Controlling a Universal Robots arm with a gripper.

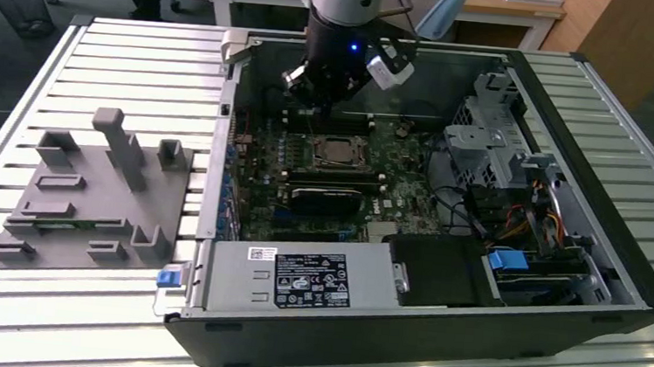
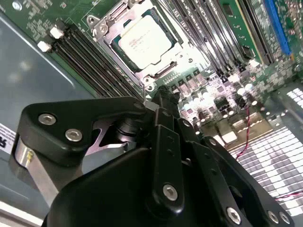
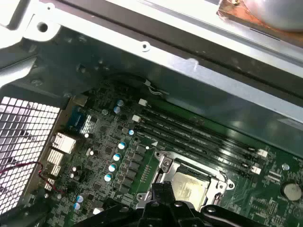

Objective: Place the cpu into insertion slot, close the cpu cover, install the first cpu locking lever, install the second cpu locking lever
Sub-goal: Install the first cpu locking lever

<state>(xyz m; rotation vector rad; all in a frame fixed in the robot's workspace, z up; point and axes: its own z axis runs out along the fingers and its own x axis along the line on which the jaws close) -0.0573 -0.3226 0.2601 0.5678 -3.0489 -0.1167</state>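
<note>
The gripper [image 2: 163, 97] has its 2 fingers drawn together with nothing between them. In the second wrist view its tip sits just beside one corner of the socket. Whether it touches the board there I cannot tell.

The cpu [image 2: 147, 40] lies flat in the insertion slot [image 3: 166, 166], and the cpu cover [image 2: 105, 29] appears folded down around it, the chip's pale top showing through the window. Whether either locking lever is latched is not clear.

The risks come from how crowded this corner is. The long memory slots [image 2: 90, 61] run just beside the socket on 2 opposite sides, and a row of small capacitors [image 3: 113, 168] stands near it on another. A tip coming down slightly off line could catch a slot latch or knock a capacitor. A thin sprung lever pushed by closed fingertips could also slip off and snap back. If the cover is not fully seated, pressing on it could load the chip unevenly. The case wall [image 1: 231, 97] also leaves the arm little room to correct.
</note>
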